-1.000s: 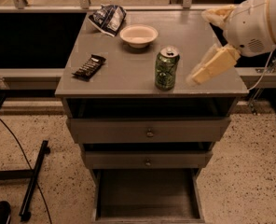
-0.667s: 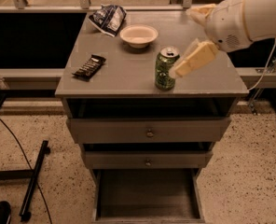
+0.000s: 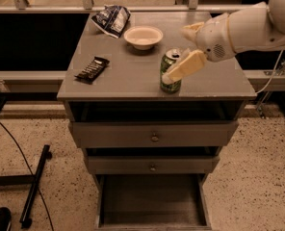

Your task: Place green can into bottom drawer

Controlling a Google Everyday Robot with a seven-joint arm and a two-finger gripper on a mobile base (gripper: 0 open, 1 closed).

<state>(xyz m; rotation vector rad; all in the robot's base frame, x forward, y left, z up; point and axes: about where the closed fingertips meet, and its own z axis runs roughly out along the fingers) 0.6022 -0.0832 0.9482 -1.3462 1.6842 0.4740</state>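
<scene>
Two things I'm stuck on: where does the green can [image 3: 166, 64] sit against the gripper [image 3: 177, 54] fingers, and can anybody read the label?

re: Can's upright on the grey cabinet top [image 3: 133, 81], near the front edge, right of centre. The gripper comes in from the right on the white arm [image 3: 248, 28] and it's spread wide, nothing clamped. The near finger [image 3: 187, 65] slants down across the front of the can's right side, so it covers part of it from this angle. Whether it actually touches, can't tell. The other finger [image 3: 193, 30] sits up behind and to the right of the can's silver top, apart from it.

And the writing?

re: Nope, just pale mottled patches on the green, nothing readable. Same with the crumpled chip bag [image 3: 111, 19] at the back left and the dark snack bar [image 3: 92, 69] on the left side, print's too small. White bowl [image 3: 143, 36] sits just behind the can. Bottom drawer [image 3: 152, 201] is pulled out down by the floor, under the two knobbed drawers [image 3: 154, 137].
</scene>
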